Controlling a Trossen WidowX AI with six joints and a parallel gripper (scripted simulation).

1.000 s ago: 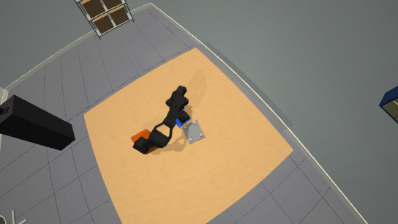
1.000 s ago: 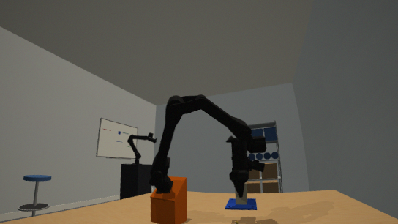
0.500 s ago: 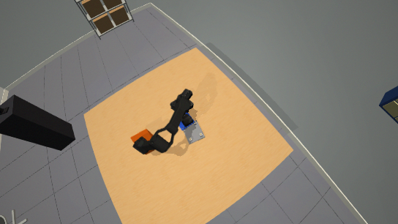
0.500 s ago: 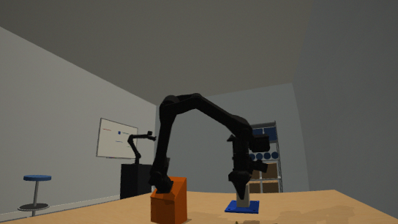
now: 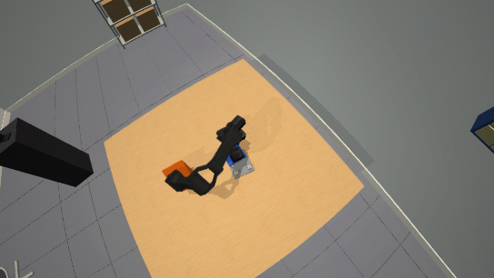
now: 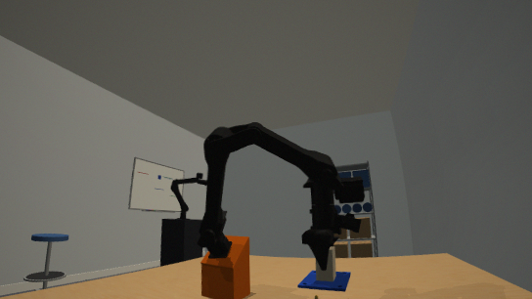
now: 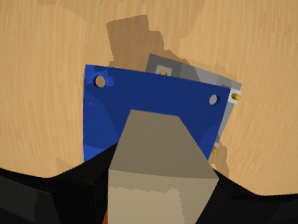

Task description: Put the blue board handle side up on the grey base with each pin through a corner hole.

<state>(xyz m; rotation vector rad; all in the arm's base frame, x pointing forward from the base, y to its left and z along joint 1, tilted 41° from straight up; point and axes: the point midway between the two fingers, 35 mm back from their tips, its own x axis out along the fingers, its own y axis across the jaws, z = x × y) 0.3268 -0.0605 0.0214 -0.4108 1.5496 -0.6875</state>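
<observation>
Crookedly, the blue board overlaps the grey base; the gripper grips its handle.

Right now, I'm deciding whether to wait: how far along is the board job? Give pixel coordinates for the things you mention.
Done: the gripper (image 6: 324,261) is shut on the handle (image 6: 332,271) (image 7: 155,145) of the blue board (image 6: 305,280) (image 7: 150,90), handle side up.

In hand: the board partly overlaps the grey base (image 5: 243,172) (image 7: 200,75), turned relative to it, with three gold pins showing beyond its edges.

Left: aligning holes with pins, seating it flat, letting go, moving away.
</observation>
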